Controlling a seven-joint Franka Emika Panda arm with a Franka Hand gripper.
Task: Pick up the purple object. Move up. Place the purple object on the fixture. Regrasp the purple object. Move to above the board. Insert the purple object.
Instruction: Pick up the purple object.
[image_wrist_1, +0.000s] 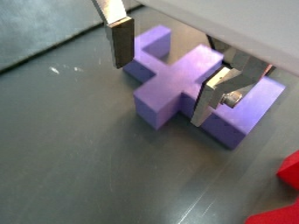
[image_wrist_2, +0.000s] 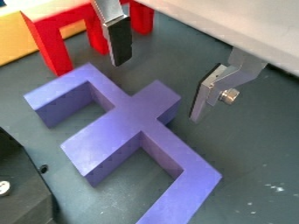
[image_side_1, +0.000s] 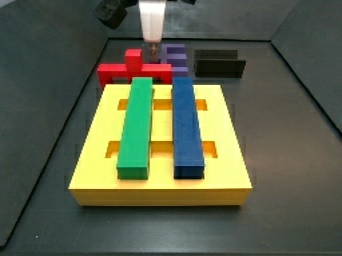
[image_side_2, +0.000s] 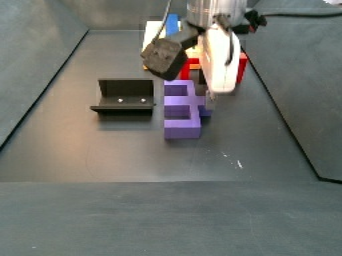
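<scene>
The purple object (image_wrist_1: 176, 83) is a matte purple-blue cross-shaped block lying flat on the dark floor; it shows in both wrist views (image_wrist_2: 117, 122) and both side views (image_side_1: 175, 55) (image_side_2: 183, 108). My gripper (image_wrist_1: 166, 70) is open and empty just over it, with one finger (image_wrist_1: 118, 39) on each side of the block and not touching. It also shows in the wrist view (image_wrist_2: 163, 68) and in both side views (image_side_1: 151, 25) (image_side_2: 214, 65). The fixture (image_side_2: 123, 98) is a small black bracket beside the purple object. The board (image_side_1: 94, 150) is a yellow slab.
A red cross-shaped block (image_side_1: 134, 70) lies between the board and the purple object, close to my gripper (image_wrist_2: 70, 35). A green bar (image_side_1: 136, 125) and a dark-blue bar (image_side_1: 186, 125) lie on the board. Dark walls enclose the floor.
</scene>
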